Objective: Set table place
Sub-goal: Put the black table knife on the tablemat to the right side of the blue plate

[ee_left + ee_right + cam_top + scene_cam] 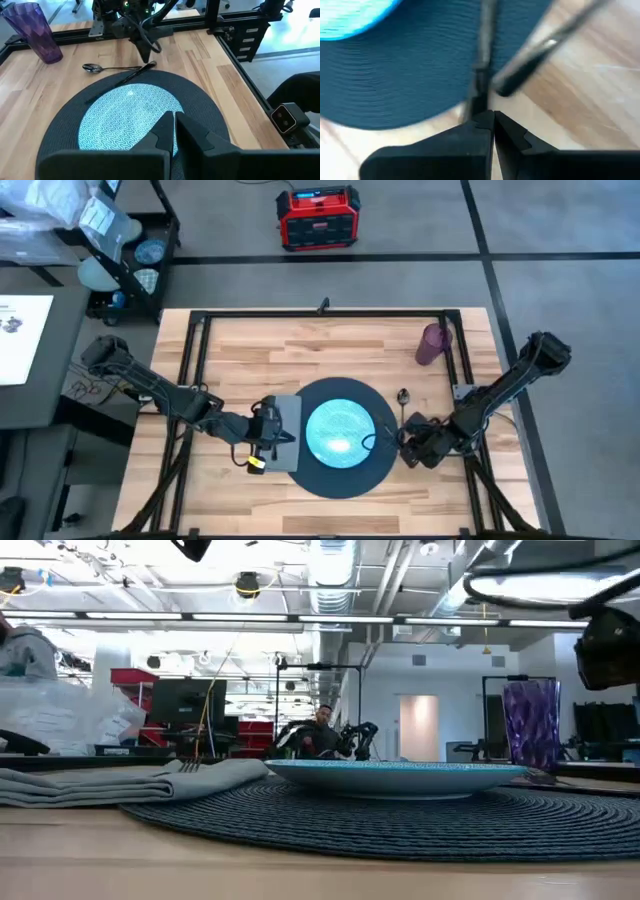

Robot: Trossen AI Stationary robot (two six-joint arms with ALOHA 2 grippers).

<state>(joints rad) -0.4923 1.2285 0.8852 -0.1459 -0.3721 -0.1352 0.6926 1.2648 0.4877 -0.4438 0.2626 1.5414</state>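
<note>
Plate (340,430) centred on mat (312,470) on counter (300,345); napkin (284,412) at mat's left edge under left gripper (262,442), fingers closed, empty; right gripper (408,442) at mat's right edge, fingers closed, empty, over knife (120,80); spoon (403,398) beside; cup (433,343) beyond.

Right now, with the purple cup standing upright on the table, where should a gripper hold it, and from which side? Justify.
Grip the purple cup across its mid wall, coming in level from the plate side. It stands upright and widens upward, so squeezed fingers should wedge rather than slip. The black frame rail crowds its other side.
</note>
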